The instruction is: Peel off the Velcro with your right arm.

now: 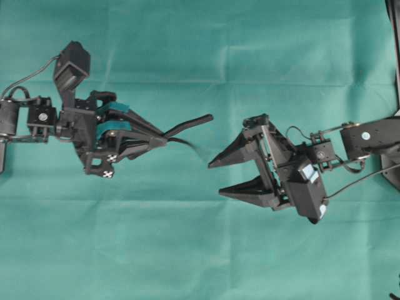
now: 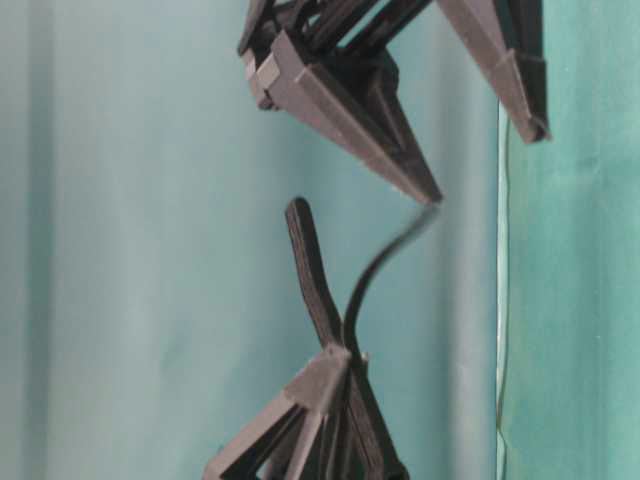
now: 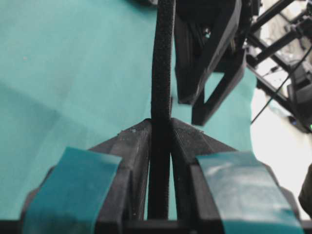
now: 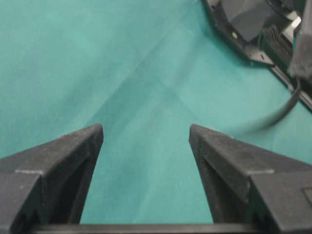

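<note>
Green cloth (image 1: 187, 250) underneath, Velcro (image 1: 187, 125) between both grippers, nothing intervening

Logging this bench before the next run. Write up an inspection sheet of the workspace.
Surface: teal cloth, creased, covering the table.
Job's things: thin black two-layer Velcro strap; one layer sticks out straight, the other curls away, blurred.
Clutter: nothing seen.
Grippers: left gripper with teal-taped fingers shut on the strap; right gripper with plain black wedge fingers open, holding nothing.
Cables: black leads along both arms.
Surroundings: dark frame at the right edge.
</note>
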Controlling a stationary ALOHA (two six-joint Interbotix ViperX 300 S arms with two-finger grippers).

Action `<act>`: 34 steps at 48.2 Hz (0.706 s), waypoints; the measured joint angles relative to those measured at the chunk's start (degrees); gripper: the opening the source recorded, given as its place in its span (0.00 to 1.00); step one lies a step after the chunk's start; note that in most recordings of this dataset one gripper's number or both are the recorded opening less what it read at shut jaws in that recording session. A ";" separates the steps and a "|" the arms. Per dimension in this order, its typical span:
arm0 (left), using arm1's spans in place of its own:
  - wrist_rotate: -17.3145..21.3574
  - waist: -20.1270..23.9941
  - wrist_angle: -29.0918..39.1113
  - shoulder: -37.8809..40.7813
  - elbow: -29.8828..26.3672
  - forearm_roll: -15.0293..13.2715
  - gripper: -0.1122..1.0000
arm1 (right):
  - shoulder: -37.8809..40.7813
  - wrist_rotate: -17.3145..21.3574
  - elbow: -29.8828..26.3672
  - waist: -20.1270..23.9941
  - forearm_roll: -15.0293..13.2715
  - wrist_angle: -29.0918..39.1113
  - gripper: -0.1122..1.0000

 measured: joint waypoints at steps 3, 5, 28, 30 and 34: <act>0.09 0.00 0.00 -0.62 0.79 0.00 0.19 | -0.62 0.00 0.53 -0.09 0.35 0.00 0.42; 0.09 0.00 -0.09 -1.14 1.23 -0.09 0.19 | -1.23 0.00 1.05 -0.09 0.97 0.00 0.42; 3.25 -1.23 0.00 -3.52 3.69 0.00 0.19 | -4.57 0.00 3.34 -1.93 8.26 -1.05 0.42; 4.31 -1.32 -0.09 -3.52 3.78 0.00 0.19 | -4.57 -0.09 3.34 -2.29 9.40 -1.32 0.42; 6.59 -1.49 0.00 -3.52 3.96 0.00 0.19 | -4.83 0.00 3.69 -3.08 10.72 -1.76 0.42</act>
